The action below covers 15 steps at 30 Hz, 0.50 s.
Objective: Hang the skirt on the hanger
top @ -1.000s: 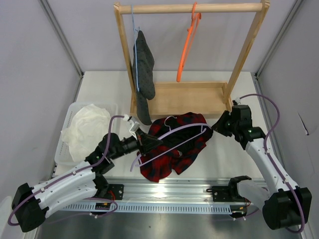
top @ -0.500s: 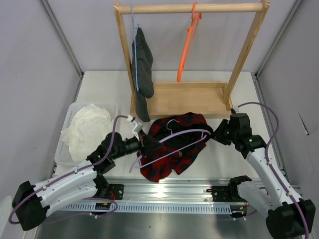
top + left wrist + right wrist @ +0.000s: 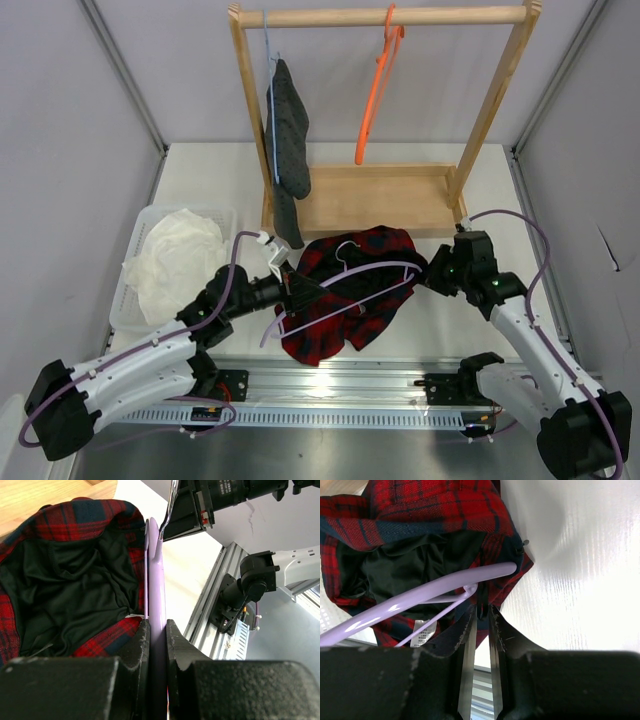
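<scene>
I'm looking at a white bench [image 3: 200,180] boxed in by grey walls, with a metal rail [image 3: 340,385] running along the edge behind both jaws. Well beyond the jaws a wooden rack [image 3: 490,110] is standing, with an orange hanger [image 3: 372,100] and a dark grey dotted garment [image 3: 288,140] hanging from it. A white cloth [image 3: 175,255] is sitting out to the side of the left jaws.

The left jaws are squeezing narrow on the lilac hanger [image 3: 155,580], whose bar is running straight out ahead of them. The right jaws are nearly closed, pinching a dark edge of the skirt [image 3: 330,330] just under the hanger's tip. The skirt is lying crumpled on the bench between the two sets of jaws, with the hanger lying across it.
</scene>
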Each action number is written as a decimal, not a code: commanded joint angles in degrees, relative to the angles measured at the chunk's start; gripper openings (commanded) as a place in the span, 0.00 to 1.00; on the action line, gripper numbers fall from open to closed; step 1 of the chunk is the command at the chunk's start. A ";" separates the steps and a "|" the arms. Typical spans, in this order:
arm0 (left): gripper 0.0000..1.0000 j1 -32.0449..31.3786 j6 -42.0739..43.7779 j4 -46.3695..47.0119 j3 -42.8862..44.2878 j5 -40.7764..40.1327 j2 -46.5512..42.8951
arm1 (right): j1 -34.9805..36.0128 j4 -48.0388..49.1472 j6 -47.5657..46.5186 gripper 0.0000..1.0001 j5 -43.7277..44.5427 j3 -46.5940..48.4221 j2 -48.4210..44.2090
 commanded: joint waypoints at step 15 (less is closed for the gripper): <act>0.00 -0.15 0.82 4.34 4.42 2.40 1.28 | 1.15 5.35 0.49 0.20 2.45 1.11 3.87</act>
